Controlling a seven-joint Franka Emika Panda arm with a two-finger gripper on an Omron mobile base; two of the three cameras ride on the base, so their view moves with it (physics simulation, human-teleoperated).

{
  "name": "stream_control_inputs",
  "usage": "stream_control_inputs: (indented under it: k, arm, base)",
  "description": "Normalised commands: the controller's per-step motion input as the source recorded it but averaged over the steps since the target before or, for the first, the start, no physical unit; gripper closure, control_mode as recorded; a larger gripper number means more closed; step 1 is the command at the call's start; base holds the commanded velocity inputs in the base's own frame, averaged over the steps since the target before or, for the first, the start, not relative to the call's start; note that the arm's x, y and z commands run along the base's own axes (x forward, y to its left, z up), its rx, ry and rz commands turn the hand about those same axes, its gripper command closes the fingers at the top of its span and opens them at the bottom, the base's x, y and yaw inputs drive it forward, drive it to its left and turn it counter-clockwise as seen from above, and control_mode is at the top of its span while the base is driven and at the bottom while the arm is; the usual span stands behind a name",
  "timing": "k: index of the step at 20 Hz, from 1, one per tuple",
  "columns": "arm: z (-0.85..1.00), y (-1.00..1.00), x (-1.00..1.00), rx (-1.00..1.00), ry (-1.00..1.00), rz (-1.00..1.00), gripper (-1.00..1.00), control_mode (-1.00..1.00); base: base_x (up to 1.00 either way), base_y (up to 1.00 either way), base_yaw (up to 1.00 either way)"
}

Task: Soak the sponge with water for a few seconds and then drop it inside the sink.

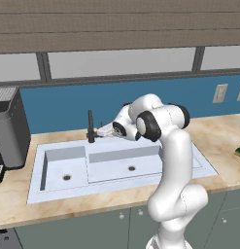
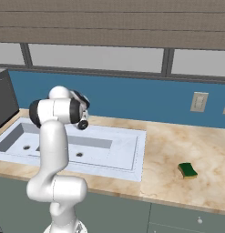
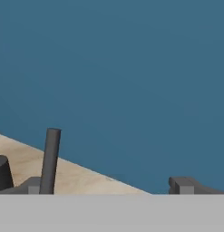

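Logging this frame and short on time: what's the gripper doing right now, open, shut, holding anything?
Gripper: open and empty, fingertips wide apart, reaching beside the black faucet lever. The sponge lies on the counter, untouched.

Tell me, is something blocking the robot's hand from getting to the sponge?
Nothing visible blocks it. The gripper is at the black faucet behind the sink, and the sponge lies on bare counter to the sink's right.
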Motion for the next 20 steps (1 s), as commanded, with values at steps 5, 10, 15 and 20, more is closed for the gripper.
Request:
stream_control_inputs:
  k: [5,10,15,20]
  arm:
    - [-0.02,-0.11,0.00,0.08,0.00,-0.20,-1.00,-1.00]
    - [0.00,-0.11,0.00,0.09,0.00,-0.17,-1.00,-1.00]
    - [0.12,-0.18,0.00,0.12,0.00,-0.12,-1.00,-1.00]
    - [0.04,-0.27,0.03,0.03,0.00,-0.01,-1.00,-1.00]
  base:
    - [0.00,0.00,0.00]
    - [0.00,0.00,0.00]
    - [0.00,0.00,0.00]
    - [0.00,0.00,0.00]
